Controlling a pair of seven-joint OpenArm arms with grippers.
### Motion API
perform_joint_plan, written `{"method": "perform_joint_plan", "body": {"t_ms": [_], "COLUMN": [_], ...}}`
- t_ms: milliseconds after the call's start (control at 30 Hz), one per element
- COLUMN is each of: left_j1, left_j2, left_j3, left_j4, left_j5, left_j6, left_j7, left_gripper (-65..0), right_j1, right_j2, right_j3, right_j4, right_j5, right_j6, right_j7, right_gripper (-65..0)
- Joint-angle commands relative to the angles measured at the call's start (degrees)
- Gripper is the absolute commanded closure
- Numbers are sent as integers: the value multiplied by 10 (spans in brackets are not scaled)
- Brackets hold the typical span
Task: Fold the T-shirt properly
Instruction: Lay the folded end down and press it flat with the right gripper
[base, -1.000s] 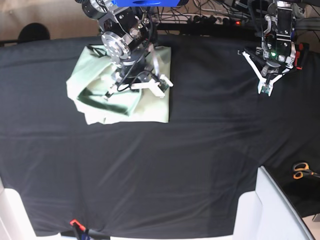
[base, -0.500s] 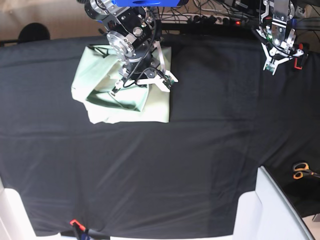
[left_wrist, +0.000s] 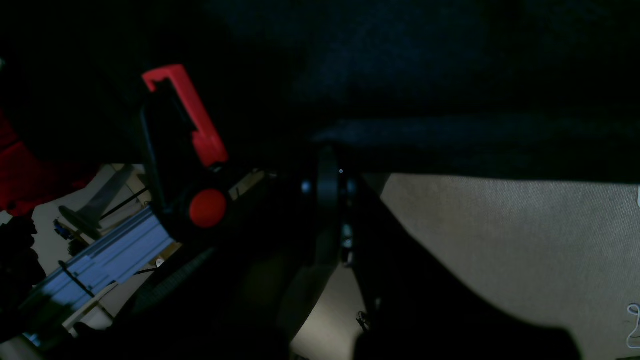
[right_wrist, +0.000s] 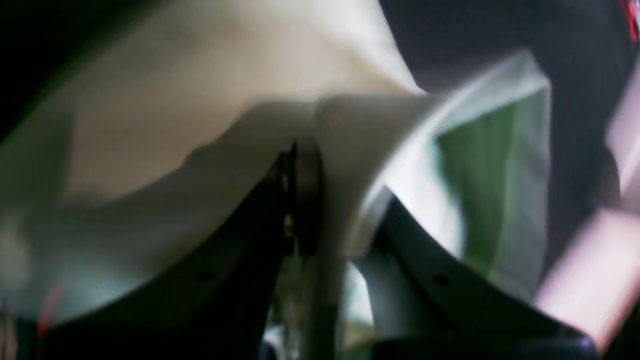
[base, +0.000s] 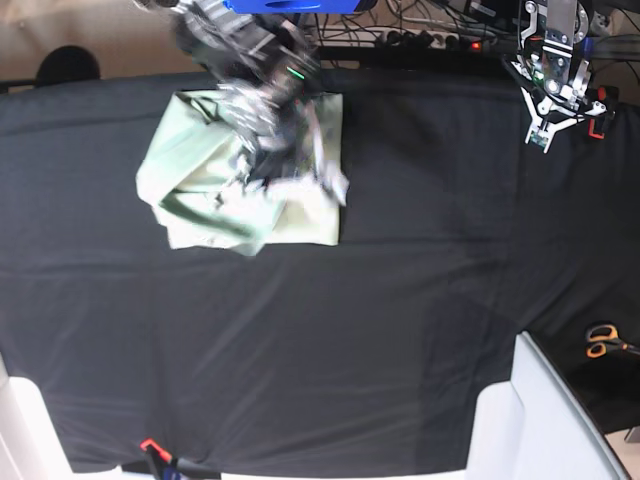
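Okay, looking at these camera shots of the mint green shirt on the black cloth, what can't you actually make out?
- Base view: the right gripper is smeared by motion; whether its fingers pinch the pale mint-green cotton T-shirt cannot be read.
- Right wrist view: blurred close-up of fabric; which part of the shirt it is stays unclear.
- Left wrist view: dark in the upper part; a red-and-black clamp, grey floor, a pale metal rail and red cloth show.
- Base view: collar and neck label are hidden in the folds.
- Base view: orange-handled scissors, too small for detail.
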Motion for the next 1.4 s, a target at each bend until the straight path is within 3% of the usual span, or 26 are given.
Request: {"method": "perform_joint_plan", "body": {"t_ms": [0,167,400,733,933,1367], "left_j1": [-1,-5,-11,-11,-11,-12], "left_j2": [-8,-6,-2,-2,-2,-2], "left_j3": [-4,-4,-4,-5,-5,-4], "left_j4": [7,7,6,6,5,5], "left_j5": [6,6,8,8,10,6], "left_j6": [4,4,4,4,4,4], "left_j7": [2,3,3,3,3,3], "left_gripper": [0,0,0,0,0,0], "right_j1": [11,15,13,-18,-28,-40], "right_j2": [-13,-12,4,11,7,4], "right_j3": [-18,-85,-52,-41,-45,-59], "right_j4": [20,20,12,16,17,17], "right_j5": [12,21,83,83,87,111], "right_j6": [2,-28,-52,-55,-110,-113], "right_j7": [43,31,28,5,-7,-3], "right_gripper": [0,0,0,0,0,0]}}
